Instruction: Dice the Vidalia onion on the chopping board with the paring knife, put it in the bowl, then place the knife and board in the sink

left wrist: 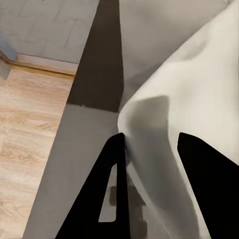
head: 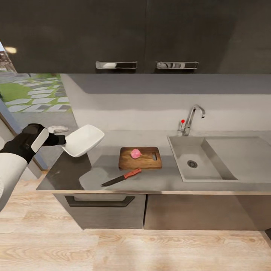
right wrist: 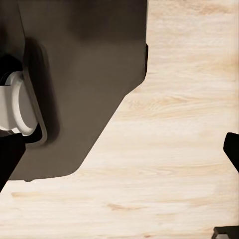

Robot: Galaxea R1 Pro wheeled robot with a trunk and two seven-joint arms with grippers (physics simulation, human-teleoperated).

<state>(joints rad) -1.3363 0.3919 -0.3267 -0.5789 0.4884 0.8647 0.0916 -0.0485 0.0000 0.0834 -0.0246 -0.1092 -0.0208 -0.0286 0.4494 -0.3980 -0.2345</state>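
The white bowl [head: 83, 140] hangs tilted above the left end of the grey countertop [head: 165, 181], with my left gripper [head: 60, 140] shut on its rim. In the left wrist view the black fingers [left wrist: 112, 169] straddle the bowl's wall [left wrist: 189, 89]. The pinkish Vidalia onion [head: 136, 153] lies on the brown chopping board [head: 141, 162] in the middle of the countertop. In front of the board the paring knife [head: 121, 177] lies flat, its orange-red handle pointing right. The sink [head: 180, 150] is to the right of the board, its basin bare. My right gripper [right wrist: 119, 159] hangs open over the wood floor.
A chrome faucet [head: 191, 119] stands behind the sink, with a drainer [head: 241, 154] to its right. Black upper cabinets [head: 143, 34] hang overhead. The countertop's left end [head: 52, 177] stops near a glass door. My dark base [right wrist: 74, 84] shows beside the right gripper.
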